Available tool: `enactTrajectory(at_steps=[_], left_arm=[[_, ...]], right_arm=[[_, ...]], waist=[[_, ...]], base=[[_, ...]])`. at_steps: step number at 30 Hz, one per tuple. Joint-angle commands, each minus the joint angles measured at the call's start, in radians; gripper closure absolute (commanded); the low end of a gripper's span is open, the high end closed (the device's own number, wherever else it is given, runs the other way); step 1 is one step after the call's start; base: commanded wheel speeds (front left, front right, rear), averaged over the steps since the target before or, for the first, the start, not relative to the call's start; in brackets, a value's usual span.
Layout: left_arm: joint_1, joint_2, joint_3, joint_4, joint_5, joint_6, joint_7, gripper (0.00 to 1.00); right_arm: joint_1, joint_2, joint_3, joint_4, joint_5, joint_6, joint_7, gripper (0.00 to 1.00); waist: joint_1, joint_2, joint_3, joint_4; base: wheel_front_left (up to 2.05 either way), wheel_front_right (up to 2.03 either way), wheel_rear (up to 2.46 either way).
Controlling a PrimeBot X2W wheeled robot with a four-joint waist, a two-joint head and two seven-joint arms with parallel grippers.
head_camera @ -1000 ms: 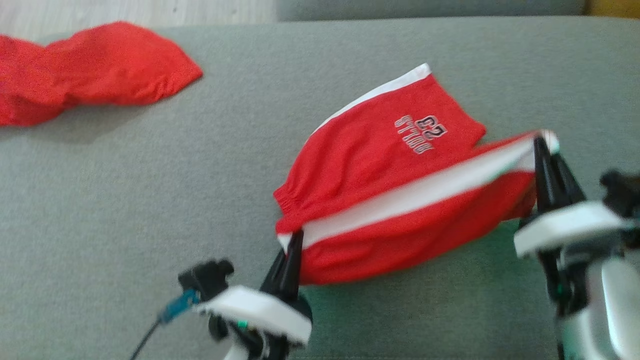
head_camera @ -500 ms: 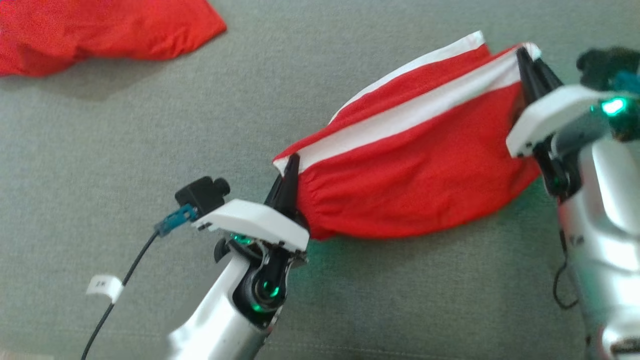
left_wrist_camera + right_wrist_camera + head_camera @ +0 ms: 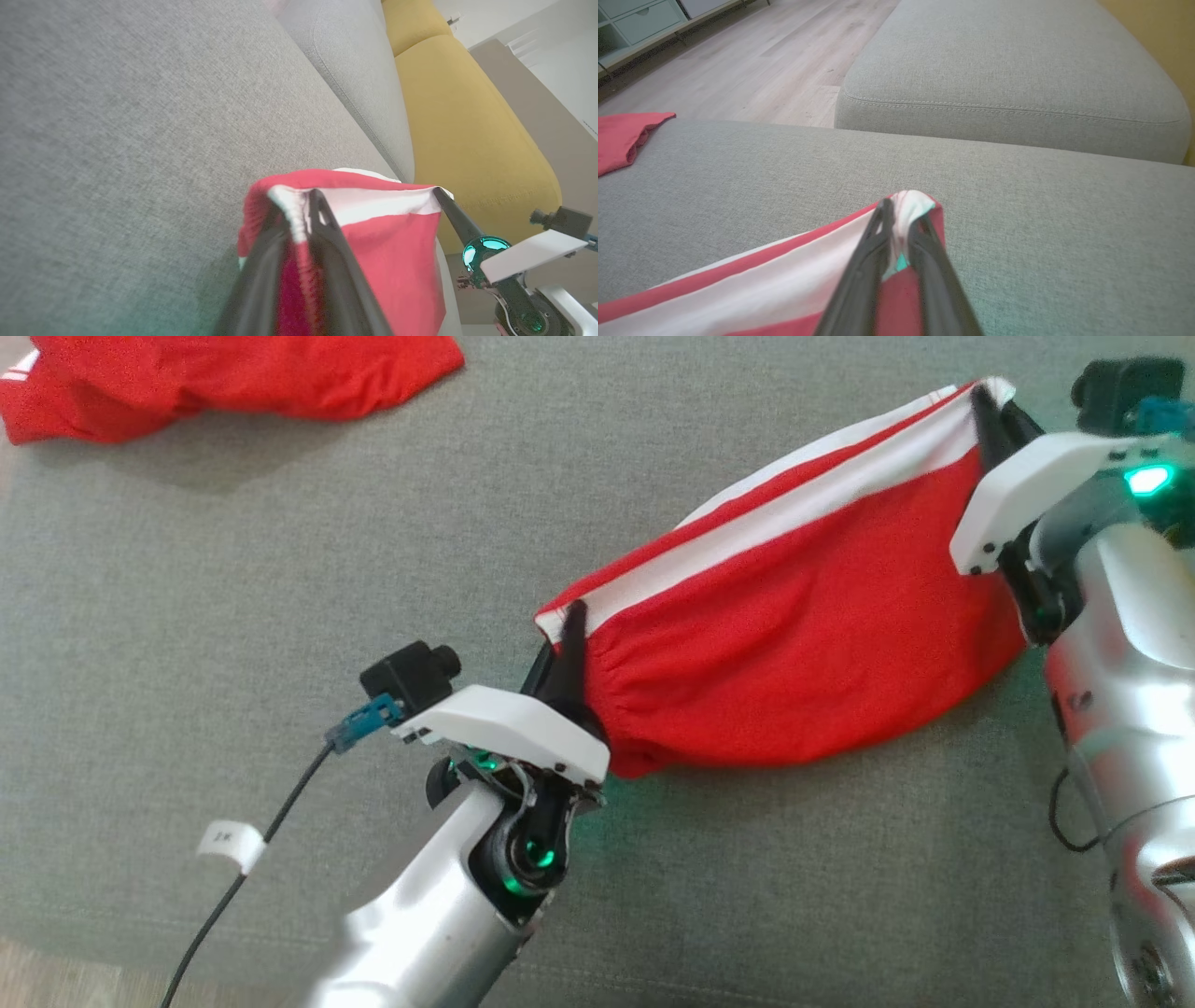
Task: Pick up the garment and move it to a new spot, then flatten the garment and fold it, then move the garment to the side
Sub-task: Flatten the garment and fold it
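Note:
The garment [image 3: 794, 635] is a pair of red shorts with a white side stripe, lying folded over on the grey sofa cushion [image 3: 280, 569]. My left gripper [image 3: 571, 616] is shut on its elastic waistband corner, which the left wrist view shows pinched between the fingers [image 3: 299, 200]. At the other end my right gripper [image 3: 985, 401] is shut on the white-striped corner, and cloth bunches between its fingertips [image 3: 901, 205]. The striped edge runs taut between the two grippers. The right gripper [image 3: 437, 190] also appears in the left wrist view, at the far corner of the garment [image 3: 397, 242].
A second red cloth [image 3: 233, 373] lies at the cushion's far left corner. Another grey cushion [image 3: 1008, 70] adjoins beyond the right gripper, with a yellow cushion [image 3: 467, 130] past it. Wooden floor [image 3: 761, 60] lies beyond. A cable [image 3: 261, 840] hangs from my left wrist.
Both grippers carried the striped edge away from me and over the lower layer, covering the printed leg. The head camera also shifted, so the whole scene sits differently.

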Motion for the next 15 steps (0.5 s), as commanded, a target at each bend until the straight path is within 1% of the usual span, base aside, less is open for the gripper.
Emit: enactTrajectory(at_steps=[1,3,7,11,15], left_arm=[[-0.034,0.003,0.006,-0.010,0.012,0.013,-0.013,0.00],[-0.035,0.010,-0.006,0.001,0.030,0.019,-0.018,0.00],[-0.019,0.046,-0.023,0.002,0.060,0.032,-0.023,0.00],[0.015,0.094,-0.042,-0.026,0.083,0.046,-0.017,0.00],[0.062,0.154,-0.064,-0.074,0.113,0.067,-0.019,0.00]], right_arm=[[-0.034,0.023,0.023,0.004,0.004,0.004,-0.030,0.00],[-0.041,0.029,0.036,0.038,0.013,0.004,-0.050,0.00],[-0.048,0.030,0.071,0.087,0.038,0.004,-0.085,0.00],[-0.049,0.022,0.118,0.112,0.066,0.004,-0.109,0.00],[-0.039,0.000,0.169,0.125,0.102,0.004,-0.116,0.00]], waist=[[-0.0001,0.0000,-0.012,0.001],[-0.0001,0.0000,-0.023,0.001],[-0.0001,0.0000,-0.044,-0.001],[-0.0001,0.0000,-0.066,-0.005],[-0.0001,0.0000,-0.092,-0.007]], base=[[0.00,0.00,0.00],[0.00,0.00,0.00],[0.00,0.00,0.00],[0.00,0.00,0.00],[0.00,0.00,0.00]])
